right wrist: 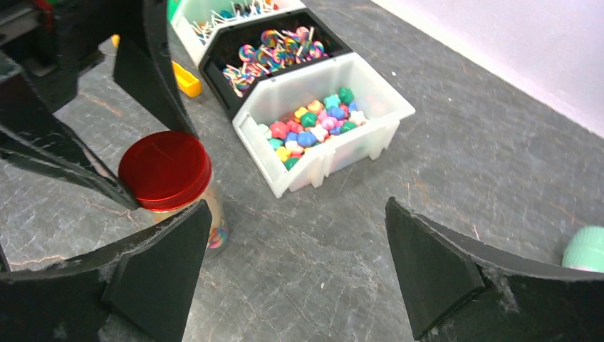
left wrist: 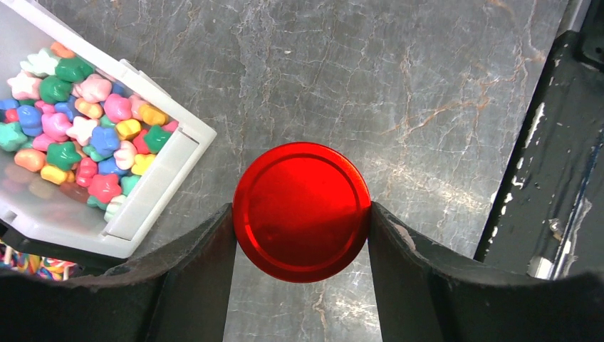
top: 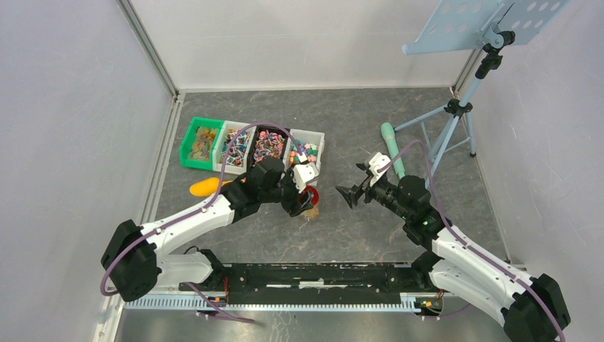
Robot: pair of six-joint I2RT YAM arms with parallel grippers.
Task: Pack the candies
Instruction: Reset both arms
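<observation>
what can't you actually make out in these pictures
Right wrist view: a right finger covers part of the jar, so its fill level is unclear; the mint-green object is cut off by the frame edge.
Left wrist view: the red lid hides the jar entirely.
Top view: the green bin's contents are too small to identify.

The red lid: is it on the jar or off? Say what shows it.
On: the red lid sits flat atop the upright jar, left gripper clasping its rim.
</observation>
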